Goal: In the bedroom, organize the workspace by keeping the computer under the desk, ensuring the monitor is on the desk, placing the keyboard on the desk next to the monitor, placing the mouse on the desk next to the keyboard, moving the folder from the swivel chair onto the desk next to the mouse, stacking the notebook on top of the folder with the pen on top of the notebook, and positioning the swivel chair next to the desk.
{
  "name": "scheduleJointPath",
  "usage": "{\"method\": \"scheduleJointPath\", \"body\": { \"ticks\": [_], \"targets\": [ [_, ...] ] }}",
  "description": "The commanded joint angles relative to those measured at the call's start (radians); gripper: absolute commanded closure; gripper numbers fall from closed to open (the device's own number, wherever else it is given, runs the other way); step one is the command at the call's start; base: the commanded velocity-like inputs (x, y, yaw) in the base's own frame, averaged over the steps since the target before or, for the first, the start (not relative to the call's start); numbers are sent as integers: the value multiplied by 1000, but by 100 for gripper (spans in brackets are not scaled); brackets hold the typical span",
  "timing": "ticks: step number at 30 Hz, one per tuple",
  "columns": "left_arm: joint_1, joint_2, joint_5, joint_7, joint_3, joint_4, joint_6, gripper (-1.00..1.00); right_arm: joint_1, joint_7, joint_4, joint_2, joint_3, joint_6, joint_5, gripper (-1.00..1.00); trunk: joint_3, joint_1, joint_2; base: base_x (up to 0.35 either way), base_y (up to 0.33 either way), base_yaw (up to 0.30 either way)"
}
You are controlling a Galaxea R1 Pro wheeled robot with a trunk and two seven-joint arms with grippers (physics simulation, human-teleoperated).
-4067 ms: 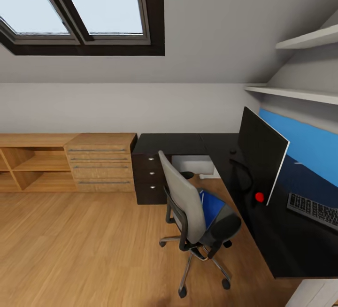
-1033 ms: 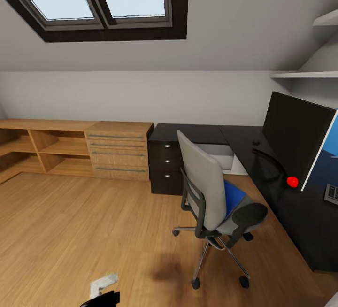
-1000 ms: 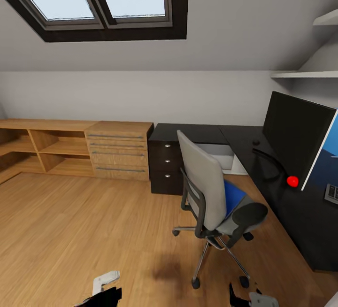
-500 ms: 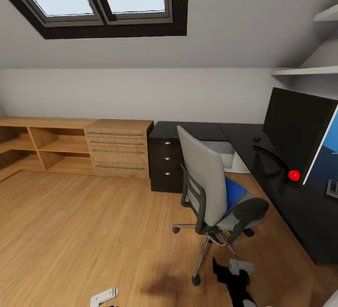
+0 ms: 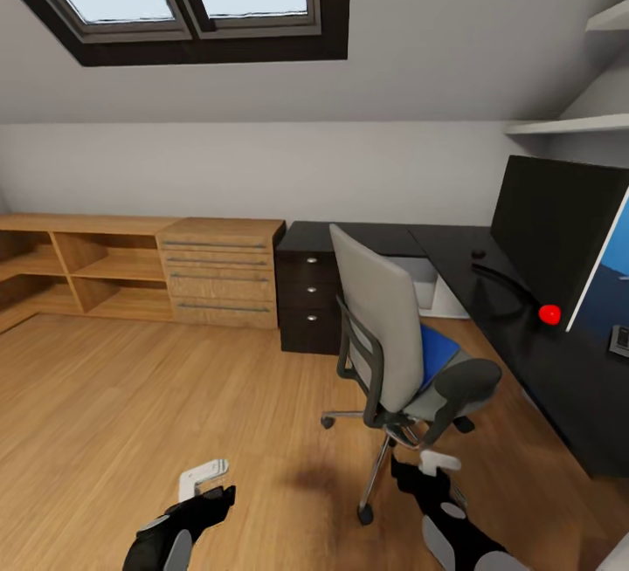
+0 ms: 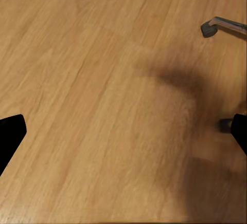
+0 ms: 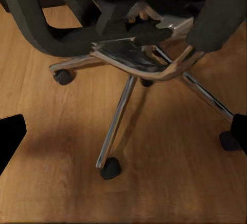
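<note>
Flooring (image 5: 131, 414) of light wood planks covers the room, with a low wooden shelf and drawer unit (image 5: 218, 272) along the far wall. Black desk (image 5: 559, 379) runs along the right side and turns the corner at the back wall. Monitor (image 5: 550, 239) stands upright on the desk, with a red round object (image 5: 549, 314) on the surface at its lower edge; keyboard (image 5: 620, 340) is partly visible at the frame edge beside the monitor.

Swivel chair (image 5: 384, 353) stands on the floor just beside the desk. Blue folder (image 5: 435, 351) lies on its seat.

Left gripper (image 5: 210, 488) hangs over bare floor, jaws spread wide and holding nothing. Right gripper (image 5: 432, 475) is near the chair base (image 7: 123, 106), jaws likewise spread wide and empty.
</note>
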Motion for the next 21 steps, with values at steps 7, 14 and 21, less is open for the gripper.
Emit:
{"method": "scheduleJointPath", "body": {
  "ticks": [7,14,21],
  "targets": [
    [-1,-2,9,5,1,66,21,-100,2,2,31,1,-3,-10,-45,-100,-23,27,-50,0,0,0],
    [-1,-1,9,7,5,71,20,-100,4,-1,51,-8,-2,-163,-42,-100,-45,54,-99,0,0,-188],
    [-1,0,9,7,6,72,20,-100,4,-3,54,-9,-1,-178,-39,-100,-67,80,-148,0,0,-78]
  ]
}}
